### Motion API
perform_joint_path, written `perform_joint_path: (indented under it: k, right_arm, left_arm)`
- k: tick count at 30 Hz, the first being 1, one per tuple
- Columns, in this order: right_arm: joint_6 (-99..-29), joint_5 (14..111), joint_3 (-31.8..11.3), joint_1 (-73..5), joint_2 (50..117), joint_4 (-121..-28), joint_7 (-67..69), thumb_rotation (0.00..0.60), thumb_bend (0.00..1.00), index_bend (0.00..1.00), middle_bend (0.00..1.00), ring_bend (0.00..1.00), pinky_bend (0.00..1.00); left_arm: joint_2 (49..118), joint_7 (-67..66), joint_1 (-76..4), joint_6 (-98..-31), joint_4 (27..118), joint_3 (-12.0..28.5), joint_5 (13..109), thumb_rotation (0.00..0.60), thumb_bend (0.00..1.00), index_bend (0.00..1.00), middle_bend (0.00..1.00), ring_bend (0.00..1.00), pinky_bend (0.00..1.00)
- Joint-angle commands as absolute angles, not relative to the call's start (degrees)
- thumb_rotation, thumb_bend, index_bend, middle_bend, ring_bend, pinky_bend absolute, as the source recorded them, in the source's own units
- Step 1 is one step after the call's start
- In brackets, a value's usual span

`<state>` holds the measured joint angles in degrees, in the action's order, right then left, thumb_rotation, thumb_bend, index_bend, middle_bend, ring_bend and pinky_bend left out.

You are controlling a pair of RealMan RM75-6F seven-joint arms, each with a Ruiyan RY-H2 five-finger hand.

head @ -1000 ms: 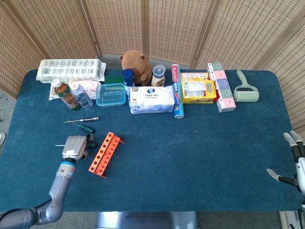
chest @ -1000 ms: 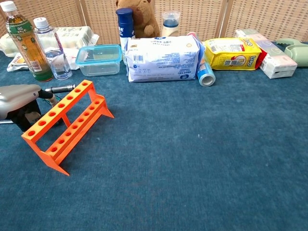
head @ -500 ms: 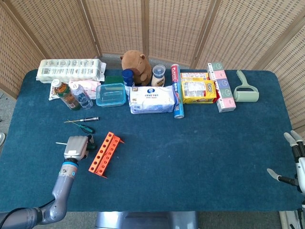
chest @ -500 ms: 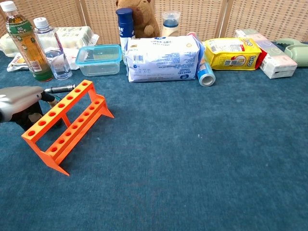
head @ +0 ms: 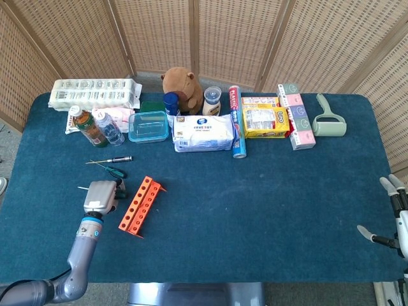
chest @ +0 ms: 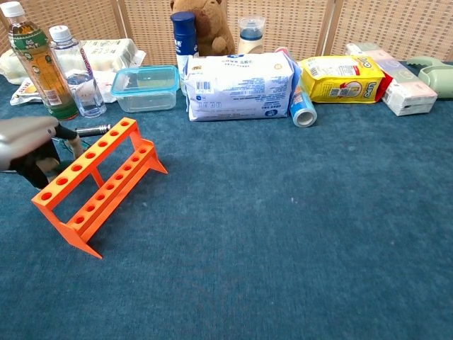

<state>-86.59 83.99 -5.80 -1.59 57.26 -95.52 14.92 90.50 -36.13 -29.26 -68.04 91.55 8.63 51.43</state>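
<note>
Here | left robot hand grips thin screwdriver | orange rack just right

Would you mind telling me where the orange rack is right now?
In the head view the orange rack lies on the table's left side, just right of the left hand and below the screwdrivers.

Open carpet ahead, clutter along the back

We see bare blue table right of the orange rack; the wet-wipes pack and bottles block the far edge.
</note>
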Motion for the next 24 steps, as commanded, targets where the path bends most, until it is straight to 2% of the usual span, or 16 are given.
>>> perform_joint_path:
  k: [1,7,15,24]
  right_arm:
    - [-86.64,84.01,-5.79,-1.56,57.26,-95.56,14.85,0.6,0.08,0.03,0.01,0.0,0.0]
    - [-86.56,84.14,-5.67,-1.61,57.42,-95.66,14.41,0.6,0.08,0.03,0.01,0.0,0.0]
    - [-86.2,84.07,-5.48,-1.8,58.02,-95.83,12.7,0.6,0.08,0.03,0.01,0.0,0.0]
    - [-86.06,84.01,-5.35,-1.89,58.5,-96.02,11.32,0.6,0.08,0.03,0.01,0.0,0.0]
  left_arm:
    - [85.8,-33.84,-27.76,-70.93,97.54,8.88,54.7,0.6,0.44,0.53,0.95,0.91,0.92]
    - [76.86,-29.45,-25.18,-73.53,106.62,8.76,59.35,0.6,0.45,0.53,0.95,0.91,0.92]
    - [66.31,-19.92,-21.03,-76.65,114.38,7.88,68.4,0.6,0.45,0.53,0.95,0.91,0.92]
    - [59.52,-11.4,-17.17,-79.43,118.64,5.14,78.38,0.6,0.46,0.53,0.95,0.91,0.92]
